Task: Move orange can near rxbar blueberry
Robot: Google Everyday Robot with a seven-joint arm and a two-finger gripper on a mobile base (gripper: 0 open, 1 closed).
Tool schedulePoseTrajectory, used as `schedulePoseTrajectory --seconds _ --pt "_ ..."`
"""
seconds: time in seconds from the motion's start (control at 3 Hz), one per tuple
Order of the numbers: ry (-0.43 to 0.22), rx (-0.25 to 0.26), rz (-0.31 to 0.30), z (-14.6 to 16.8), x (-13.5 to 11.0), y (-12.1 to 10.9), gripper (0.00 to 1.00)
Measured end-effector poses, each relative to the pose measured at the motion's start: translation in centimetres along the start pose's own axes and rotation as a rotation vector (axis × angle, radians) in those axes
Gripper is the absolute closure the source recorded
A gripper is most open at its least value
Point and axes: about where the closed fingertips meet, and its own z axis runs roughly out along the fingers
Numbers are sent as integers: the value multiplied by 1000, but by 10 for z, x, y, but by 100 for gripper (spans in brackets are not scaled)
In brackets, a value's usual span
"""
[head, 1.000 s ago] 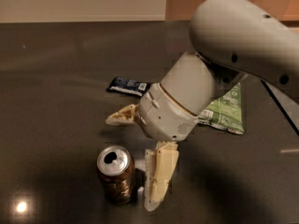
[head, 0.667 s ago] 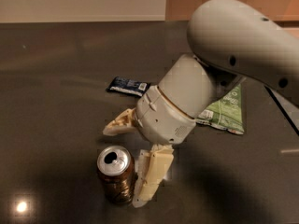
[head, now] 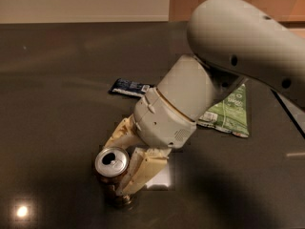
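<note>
The orange can (head: 111, 162) stands upright on the dark table (head: 57, 80) at the front left, its silver top and pull tab showing. My gripper (head: 116, 168) reaches down over it from the right. One cream finger (head: 119, 133) lies against the can's far side and the other (head: 140, 171) against its near right side, so the can is between them. The rxbar blueberry (head: 128, 86), a small flat dark blue wrapper, lies farther back, beyond the gripper and apart from the can. The can's lower body is partly hidden by the near finger.
A larger green snack bag (head: 229, 114) lies at the right, partly under my white arm (head: 238, 37). A wall runs along the table's far edge. Bright light spots reflect on the table at the front left (head: 21, 211).
The gripper has moved left onto the can. Its fingers, spread wide beside the can before, have closed in on both sides of it. The can has shifted slightly left.
</note>
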Motion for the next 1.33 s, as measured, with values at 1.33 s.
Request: schedulePoseTrajectory --seconds 1.33 --pt "37 262 147 -68 35 -129 100"
